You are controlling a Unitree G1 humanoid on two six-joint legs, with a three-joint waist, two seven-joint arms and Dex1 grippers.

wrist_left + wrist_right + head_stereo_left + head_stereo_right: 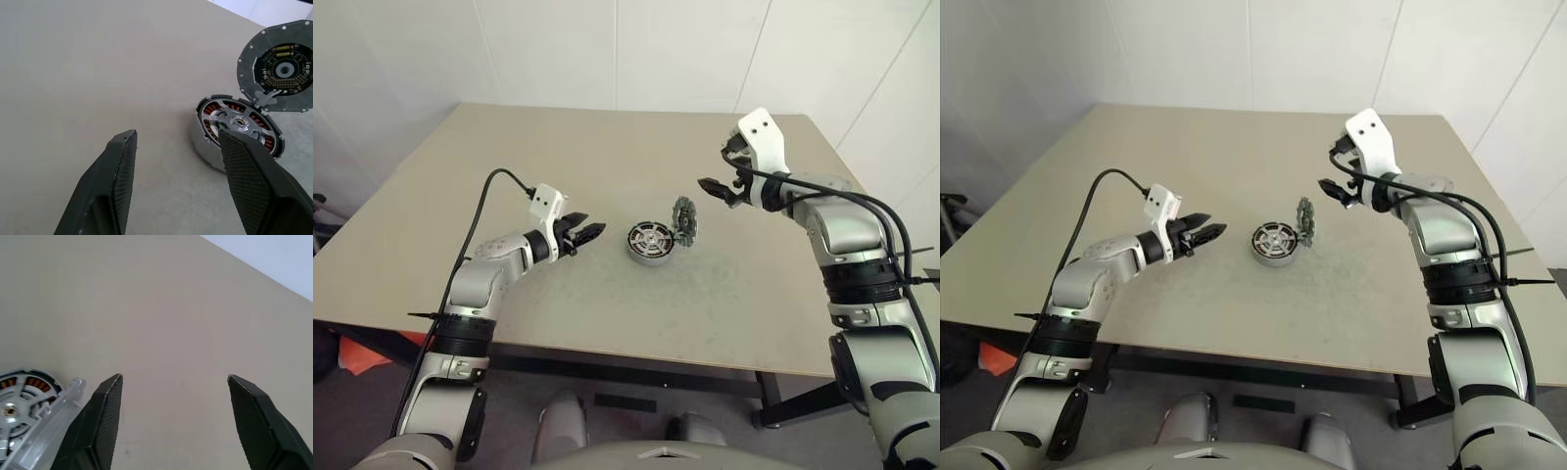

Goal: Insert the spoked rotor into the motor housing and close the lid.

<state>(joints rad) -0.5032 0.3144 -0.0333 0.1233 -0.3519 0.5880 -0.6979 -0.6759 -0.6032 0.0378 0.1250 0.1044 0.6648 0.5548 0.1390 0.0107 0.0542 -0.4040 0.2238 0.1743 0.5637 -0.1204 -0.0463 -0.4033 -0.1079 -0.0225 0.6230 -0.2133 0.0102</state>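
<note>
The motor housing point(651, 242) stands at the middle of the table, a squat silver cup. The spoked rotor point(239, 122) sits inside it, silver spokes over copper windings. The lid point(684, 219) stands upright on the housing's right edge, its inner face with circuit parts point(281, 68) turned toward the housing. My left gripper point(590, 233) hovers just left of the housing, open, nothing between its fingers point(120, 166). My right gripper point(715, 186) hangs above and to the right of the lid, open and empty. In the right wrist view the lid's edge point(49, 423) lies beside one finger point(105, 416).
The beige table point(607, 157) is bare all round the housing. White walls stand behind its far edge. A black cable point(484, 201) loops along my left arm.
</note>
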